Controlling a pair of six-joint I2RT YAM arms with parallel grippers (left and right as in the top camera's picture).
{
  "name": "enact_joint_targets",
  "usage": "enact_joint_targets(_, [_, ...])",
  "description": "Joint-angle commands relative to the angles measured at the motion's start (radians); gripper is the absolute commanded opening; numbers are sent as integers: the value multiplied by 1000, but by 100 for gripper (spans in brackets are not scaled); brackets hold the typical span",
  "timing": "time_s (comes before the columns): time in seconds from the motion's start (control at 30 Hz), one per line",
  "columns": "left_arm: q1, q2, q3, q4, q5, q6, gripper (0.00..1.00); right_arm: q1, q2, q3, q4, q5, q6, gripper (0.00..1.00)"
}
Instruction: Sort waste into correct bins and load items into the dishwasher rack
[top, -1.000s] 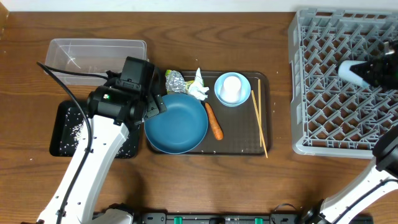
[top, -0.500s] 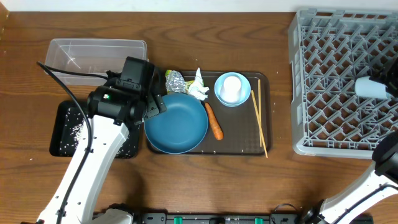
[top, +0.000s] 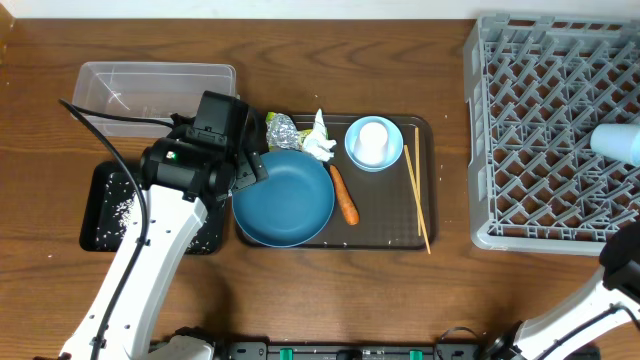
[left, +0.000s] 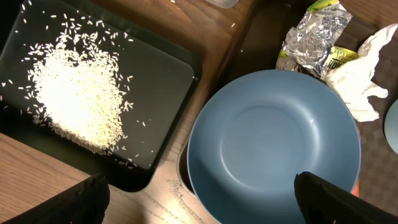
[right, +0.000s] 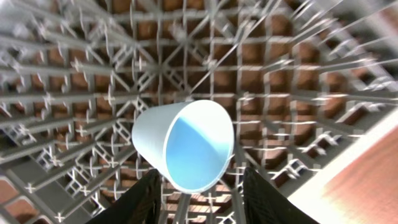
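Observation:
My right gripper (right: 200, 174) is open over the grey dishwasher rack (top: 540, 150). The light blue cup (right: 183, 144) lies on its side on the pegs, its mouth toward the camera, beyond the fingertips. In the overhead view the cup (top: 615, 142) is at the picture's right edge. My left gripper (left: 200, 182) hangs wide open above the left rim of the dark blue plate (left: 273, 143). The black tray (left: 168, 81) holds the rice (left: 74, 93). Foil ball (left: 311, 37), wrapper (left: 339, 55) and tissue (left: 360, 87) lie beyond the plate.
The brown serving tray (top: 420, 235) carries the plate, a carrot (top: 344, 195), a small blue bowl (top: 373, 143) and chopsticks (top: 417, 195). The clear tub (top: 150, 90) stands behind the black tray (top: 110, 205). The left arm (top: 160, 230) crosses the table's front left.
The right gripper has opened and let go of the cup, which moved right across the rack and now rests at the picture's right edge. The left arm has stayed still.

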Motion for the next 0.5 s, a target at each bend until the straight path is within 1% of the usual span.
enact_joint_targets(0.0, [5,-3,6,-2,-20,3,98,5,-43,30,-6,49,30,43])
enact_joint_targets(0.1, [5,-3,6,-2,-20,3,98,23,-43,29,-7,28,27,42])
enact_joint_targets(0.27, [5,-3,6,-2,-20,3,98,97,-42,24,16,-21,-31,42])
enact_joint_targets(0.33, [5,-3,6,-2,-20,3,98,138,-40,13,37,24,-64,42])
enact_joint_targets(0.4, [5,-3,6,-2,-20,3,98,186,-33,1,43,116,-72,43])
enact_joint_targets(0.47, [5,-3,6,-2,-20,3,98,223,-17,0,38,213,-68,46])
